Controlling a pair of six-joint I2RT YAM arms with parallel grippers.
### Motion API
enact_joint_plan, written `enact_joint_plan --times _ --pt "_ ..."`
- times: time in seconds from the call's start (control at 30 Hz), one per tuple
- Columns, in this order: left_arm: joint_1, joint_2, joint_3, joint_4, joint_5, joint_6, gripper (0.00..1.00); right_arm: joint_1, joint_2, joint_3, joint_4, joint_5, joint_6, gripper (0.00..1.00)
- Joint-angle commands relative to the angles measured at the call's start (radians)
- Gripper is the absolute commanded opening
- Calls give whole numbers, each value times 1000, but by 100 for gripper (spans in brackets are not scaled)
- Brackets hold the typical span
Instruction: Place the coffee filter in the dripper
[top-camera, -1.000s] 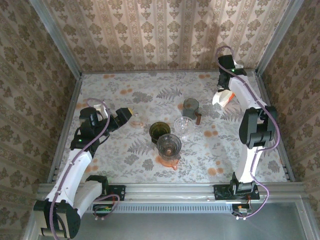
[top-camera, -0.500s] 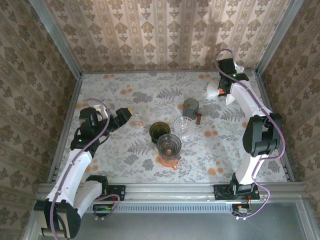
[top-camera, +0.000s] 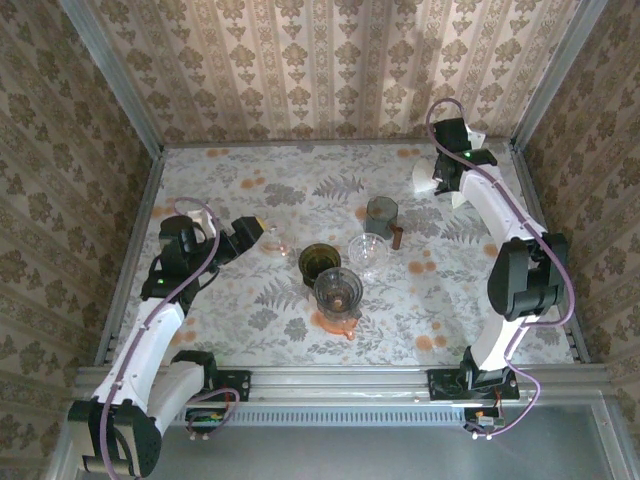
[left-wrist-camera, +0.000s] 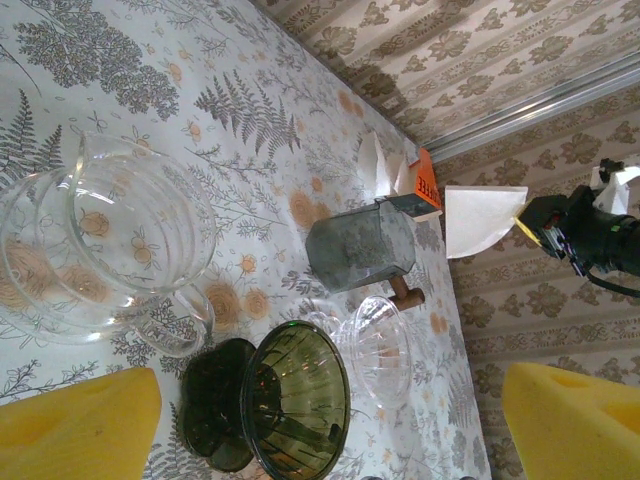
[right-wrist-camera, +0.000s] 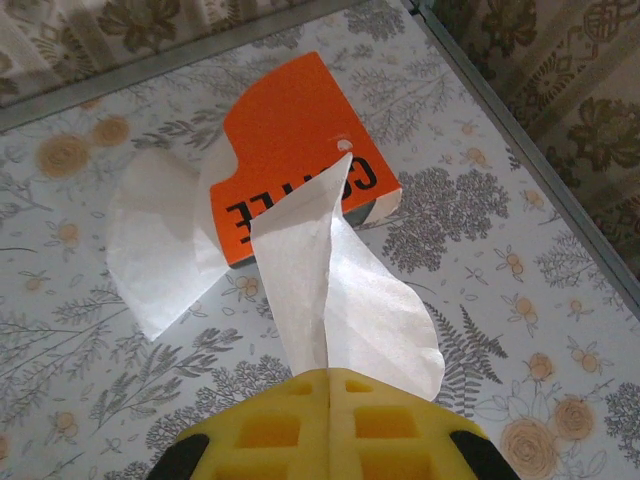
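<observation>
The right end effector (right-wrist-camera: 330, 382) is pinching the coffee filter (right-wrist-camera: 335, 275) between pressed-together pads, holding it above the far right corner of the surface (top-camera: 250, 300), over the orange filter box (right-wrist-camera: 290, 140). A second sheet (right-wrist-camera: 160, 240) is sticking out of that box. The held filter is up in the air with its two leaves only partly spread apart, its long axis running straight out ahead of the fingers, so it is not yet opened into a cone. From this grip the drippers are sitting well apart, toward the middle of the surface and closer to the near edge: a green dripper (top-camera: 318, 262) and a clear dripper (top-camera: 368, 252) just beside it, with a glass server (top-camera: 338, 290) in front of them and a grey mug (top-camera: 381, 212) behind. Which of the two is meant I cannot tell. The left end effector (top-camera: 255, 236) is spread wide and empty, and is pointing at the drippers from the left-edge side. It is much nearer to them, but the filter is in the right arm's grip, so the carry is probably going to run diagonally toward the near left.
</observation>
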Motion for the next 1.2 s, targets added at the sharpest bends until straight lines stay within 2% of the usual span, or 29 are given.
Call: enact_joint_plan --times 0.0,0.17,0.4,0.53,0.67,0.9,1.17 --pt "5 -1 -14 24 22 -6 90 18 -53 -21 21 -1 -33 0" --pt "5 6 -13 24 25 0 90 62 -121 -66 32 -3 -50 0" --pt "5 26 -11 24 42 7 90 152 -316 -200 35 -28 -21 0" --pt "3 26 -11 14 63 14 90 234 -455 -255 -5 -58 -19 0" --pt "-1 20 -14 9 69 17 90 330 -576 -281 -80 -152 -18 0" --pt "-11 0 -11 -29 62 31 90 514 -679 -185 -305 -359 -42 0" --pt "-44 -7 -8 -57 51 37 90 746 -633 -41 -509 -508 -22 0"
